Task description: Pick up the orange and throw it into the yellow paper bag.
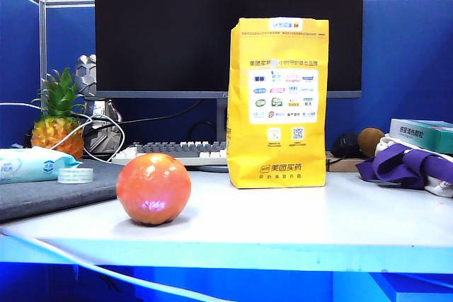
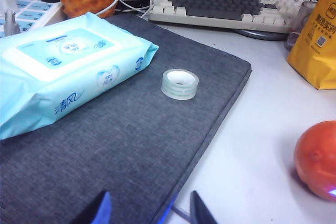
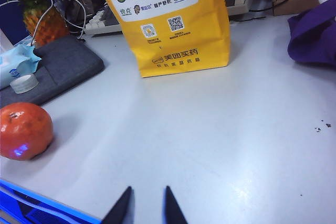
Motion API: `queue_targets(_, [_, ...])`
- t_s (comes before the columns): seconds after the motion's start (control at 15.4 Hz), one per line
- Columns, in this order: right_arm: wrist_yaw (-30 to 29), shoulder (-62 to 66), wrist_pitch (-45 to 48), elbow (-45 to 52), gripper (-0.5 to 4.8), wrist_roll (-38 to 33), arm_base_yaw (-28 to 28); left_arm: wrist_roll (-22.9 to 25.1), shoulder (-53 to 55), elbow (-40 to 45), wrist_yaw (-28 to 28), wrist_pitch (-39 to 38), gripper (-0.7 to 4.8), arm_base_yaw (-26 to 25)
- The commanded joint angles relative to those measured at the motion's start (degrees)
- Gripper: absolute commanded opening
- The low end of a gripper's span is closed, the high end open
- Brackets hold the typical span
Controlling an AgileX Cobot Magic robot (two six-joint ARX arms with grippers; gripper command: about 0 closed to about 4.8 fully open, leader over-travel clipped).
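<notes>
Left hand (image 2: 149, 211): partly open, empty, above the grey mat's (image 2: 131, 145) near edge.
Right hand (image 3: 143, 205): closed, empty, over bare bench (image 3: 236, 129).
Orange (image 1: 153, 188): on bench, near left.
Yellow paper bag (image 1: 278, 104): upright, farther right.

bag's small print and logos too tiny to read in exterior view. yellow paper bag (image 3: 173, 22) top cut off in right wrist view; only a corner in left wrist view. orange (image 2: 317, 158) clipped by the edge in left wrist view. left gripper (image 2: 149, 211) and right gripper (image 3: 143, 205): just fingertips visible, rest out of frame. neither arm in exterior view. keyboard (image 1: 180, 151) partly hidden behind bag.
</notes>
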State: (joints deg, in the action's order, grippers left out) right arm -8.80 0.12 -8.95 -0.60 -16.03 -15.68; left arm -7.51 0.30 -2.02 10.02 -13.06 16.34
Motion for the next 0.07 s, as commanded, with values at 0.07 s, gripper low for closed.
queue_targets(0.07, [-0.1,0.0,0.4,0.5,0.81,0.0,0.0,0.0,0.0,0.3,-0.2,-0.1,2.06,-0.1])
